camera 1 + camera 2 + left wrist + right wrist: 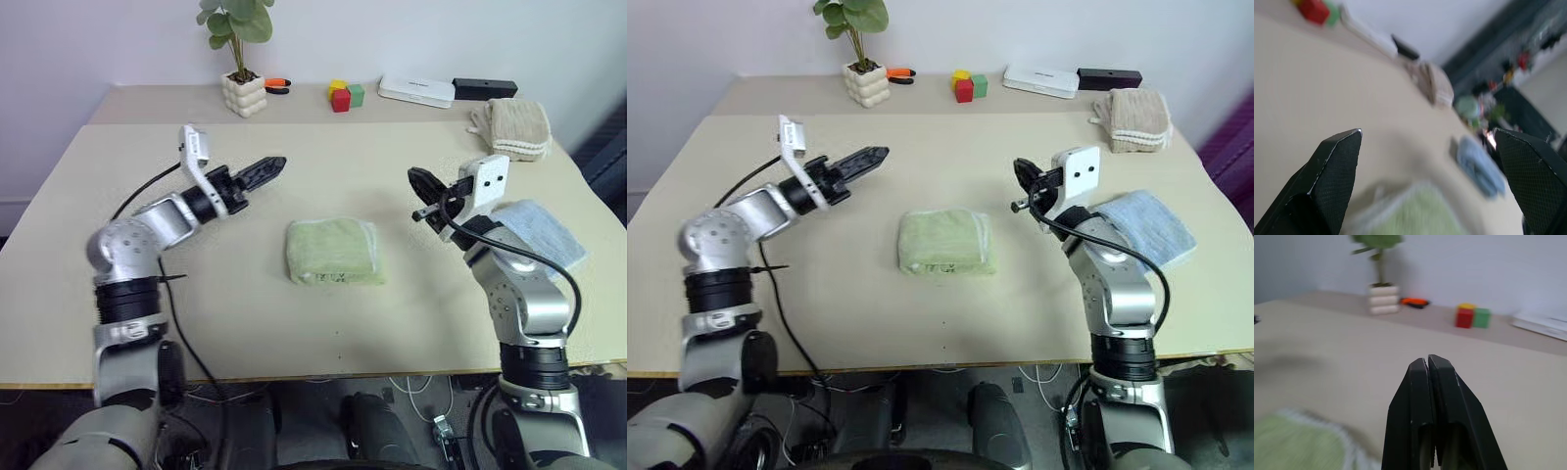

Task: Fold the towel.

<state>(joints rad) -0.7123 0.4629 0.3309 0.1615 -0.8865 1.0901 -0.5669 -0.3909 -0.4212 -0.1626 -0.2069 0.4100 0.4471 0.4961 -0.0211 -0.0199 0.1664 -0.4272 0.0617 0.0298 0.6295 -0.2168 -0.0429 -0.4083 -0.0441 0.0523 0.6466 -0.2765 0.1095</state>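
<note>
Green towel point(333, 252) lies folded into a compact block at the middle of the tabletop point(118, 206), flat, nothing on it. All places below are given from this towel.

Left hand point(266, 169) is raised above the tabletop to the towel's left and a little beyond it, apart from the cloth. The left wrist view shows its two black fingers point(1334, 171) spread wide with open space between them; nothing held.

Right hand point(423, 192) is raised to the towel's right, also clear of the cloth. The right wrist view shows its fingers point(1420, 416) pressed flat together, empty.

Other things around:
- One light blue folded towel point(1151, 225) to the right, near the tabletop's right edge, partly behind the right arm.
- One beige folded towel point(509, 127) farther right and beyond, at the far right corner.
- One potted plant point(240, 59) in a white knobbly pot, beyond the towel and to its left, on the far strip of the tabletop.
- One orange-and-black tool point(277, 84) just beside the pot; its kind cannot be made out.
- Three coloured blocks point(343, 95), one red, one yellow, one green, touching in a cluster straight beyond the towel.
- One flat white device point(417, 90) and one black bar-shaped box point(484, 88), beyond and to the right, close together.

Bare tabletop surrounds the towel on every side; nothing lies between it and either hand.
</note>
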